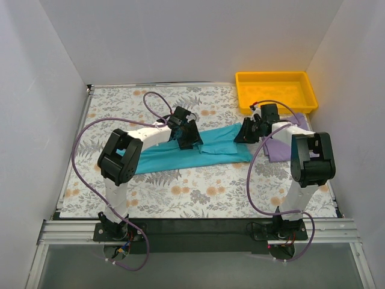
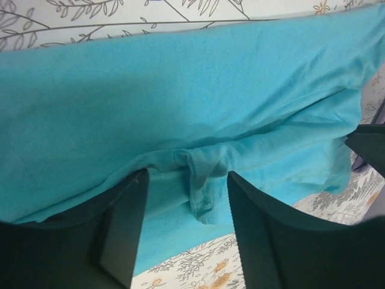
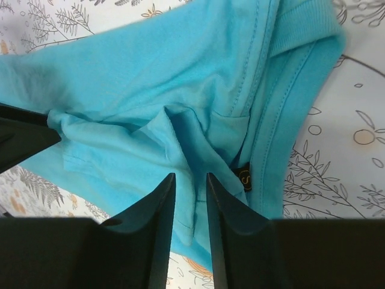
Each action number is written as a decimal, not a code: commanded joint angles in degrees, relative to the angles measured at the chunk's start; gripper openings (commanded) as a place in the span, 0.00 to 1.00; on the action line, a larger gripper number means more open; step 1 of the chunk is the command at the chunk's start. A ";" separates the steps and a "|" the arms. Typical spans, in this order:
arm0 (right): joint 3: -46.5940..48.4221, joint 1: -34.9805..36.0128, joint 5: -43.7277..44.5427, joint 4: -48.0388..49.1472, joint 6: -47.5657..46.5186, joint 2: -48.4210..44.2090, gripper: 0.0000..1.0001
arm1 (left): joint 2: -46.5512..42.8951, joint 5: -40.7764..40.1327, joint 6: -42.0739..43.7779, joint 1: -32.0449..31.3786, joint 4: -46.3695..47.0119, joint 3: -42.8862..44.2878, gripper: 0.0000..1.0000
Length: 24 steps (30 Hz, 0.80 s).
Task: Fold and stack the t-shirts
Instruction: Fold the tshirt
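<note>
The left pincer is standing open astride a raised fold of the teal t-shirt, which is lying across the worktop. The right pincer is nearly closed at a fold beside the collar; whether it is gripping, I cannot tell. I think both should be pinching the hem evenly. The black neck label is showing an orange mark, perhaps "S".

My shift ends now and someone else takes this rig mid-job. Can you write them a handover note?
Left gripper: jaws open, astride a raised ridge of the teal t-shirt.
Right gripper: jaws nearly together, a fold near that shirt's collar between them; gripped or not, cannot tell.
Teal t-shirt: mid-table, a long rumpled strip.
Lavender t-shirt: right of it, partly under the right arm, nearer than the yellow tray.
Done: teal partly folded.
Left: finish it, fold the lavender one if needed, stack both.
</note>
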 commanded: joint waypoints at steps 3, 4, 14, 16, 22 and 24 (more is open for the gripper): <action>4.62 1.56 3.99 -5.04 -3.08 -6.18 0.36 | -8.29 -4.68 2.56 0.04 -4.28 2.29 0.59; 4.54 2.26 5.39 -5.57 -3.16 -7.05 0.36 | -9.00 -5.12 3.44 -0.05 -4.99 2.46 0.59; -5.91 3.67 10.41 -6.90 -1.67 -17.33 0.35 | -20.86 -16.12 2.92 4.42 -10.62 -11.21 0.59; -8.72 2.80 10.68 -7.16 -2.20 -18.04 0.35 | -22.79 -16.03 1.87 7.67 -10.97 -14.39 0.59; -13.91 -0.54 14.97 -7.16 -2.37 -18.05 0.32 | -31.23 -13.30 2.47 18.13 -10.97 -26.35 0.58; -14.62 -1.77 16.04 -7.16 -1.85 -17.26 0.29 | -33.60 -13.74 3.27 20.51 -11.23 -28.37 0.58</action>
